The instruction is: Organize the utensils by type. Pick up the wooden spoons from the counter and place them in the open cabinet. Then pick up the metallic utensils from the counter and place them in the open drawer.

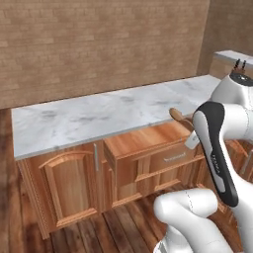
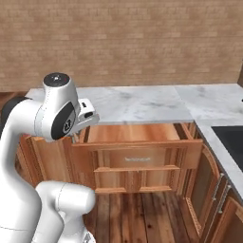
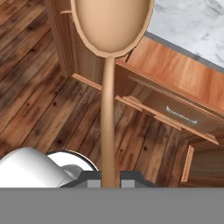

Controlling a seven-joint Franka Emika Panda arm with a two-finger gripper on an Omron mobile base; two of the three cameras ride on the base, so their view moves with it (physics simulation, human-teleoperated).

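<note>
In the hand view my gripper (image 3: pixel 109 182) is shut on the handle of a long light-brown wooden spoon (image 3: pixel 108 87), whose oval bowl points away from the hand. The spoon hangs in the air over the floor, in front of the open drawer (image 3: pixel 179 74), whose orange-brown wooden inside shows nothing lying in it. The left base view shows the spoon's bowl (image 1: pixel 175 114) poking out from behind my forearm, above the drawer (image 1: pixel 143 141) and at the edge of the white marble counter (image 1: pixel 99 118). From the right base view the drawer (image 2: pixel 137 134) stands pulled out beneath the counter (image 2: pixel 137 102).
A black sink basin (image 2: pixel 232 137) is set into the counter at the right. Reddish-brown lower cabinet doors (image 1: pixel 64 183) stand left of the drawer. A dark-handled block (image 1: pixel 240 66) sits on a far counter. Wooden floor lies below.
</note>
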